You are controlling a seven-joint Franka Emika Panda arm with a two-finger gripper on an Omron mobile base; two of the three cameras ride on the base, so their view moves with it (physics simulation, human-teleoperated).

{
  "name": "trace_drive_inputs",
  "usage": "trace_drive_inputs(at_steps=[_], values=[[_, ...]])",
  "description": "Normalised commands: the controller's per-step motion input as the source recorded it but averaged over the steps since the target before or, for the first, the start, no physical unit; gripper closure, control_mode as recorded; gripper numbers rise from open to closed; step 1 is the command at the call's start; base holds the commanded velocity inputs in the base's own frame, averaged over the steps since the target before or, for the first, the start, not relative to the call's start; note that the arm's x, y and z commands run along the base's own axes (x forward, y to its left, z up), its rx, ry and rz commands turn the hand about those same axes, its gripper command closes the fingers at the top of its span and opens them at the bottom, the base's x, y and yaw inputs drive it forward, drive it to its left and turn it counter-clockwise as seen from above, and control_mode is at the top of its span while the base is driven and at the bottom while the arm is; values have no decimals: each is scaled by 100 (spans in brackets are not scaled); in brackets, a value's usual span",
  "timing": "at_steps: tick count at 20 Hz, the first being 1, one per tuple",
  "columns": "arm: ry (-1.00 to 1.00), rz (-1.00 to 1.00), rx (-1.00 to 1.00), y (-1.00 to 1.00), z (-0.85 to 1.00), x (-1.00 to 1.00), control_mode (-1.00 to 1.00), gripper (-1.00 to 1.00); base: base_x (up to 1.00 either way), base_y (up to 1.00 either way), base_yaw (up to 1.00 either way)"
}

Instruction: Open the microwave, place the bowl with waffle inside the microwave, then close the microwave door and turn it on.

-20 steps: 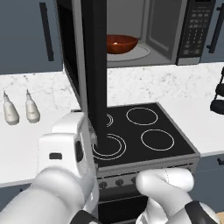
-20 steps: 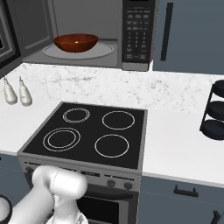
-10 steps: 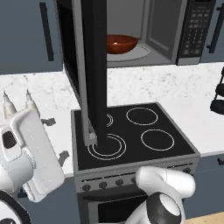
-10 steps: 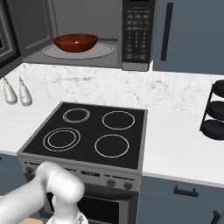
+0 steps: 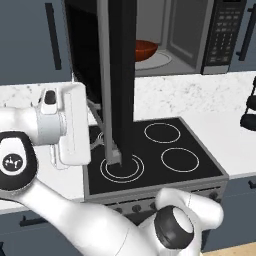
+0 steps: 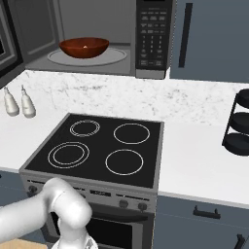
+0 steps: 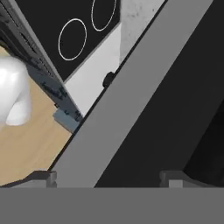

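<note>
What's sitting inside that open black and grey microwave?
Inside the black and steel-grey microwave, a glossy reddish-brown bowl rests on the round grey turntable. A pale speck shows in the bowl; its rim hides whatever else it holds.

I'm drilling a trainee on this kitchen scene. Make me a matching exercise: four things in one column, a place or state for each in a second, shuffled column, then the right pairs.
Things:
1. bowl
2. microwave door
3. two small bottles
4. black tiered rack

Places or states:
A. on the counter right of the stove
B. swung open, edge toward the left base camera
C. on the turntable inside the microwave
D. on the counter left of the stove

Pairs: 1-C, 2-B, 3-D, 4-A
</note>
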Motion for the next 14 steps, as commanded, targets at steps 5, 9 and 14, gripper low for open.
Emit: trace_drive_inputs(at_steps=[5, 9, 14], values=[[0, 0, 8, -100, 18, 3, -100, -100, 0, 0, 0], [0, 1, 6, -100, 3, 50, -100, -100, 0, 0, 0], [0, 10, 1, -100, 0, 93, -100, -100, 0, 0, 0]])
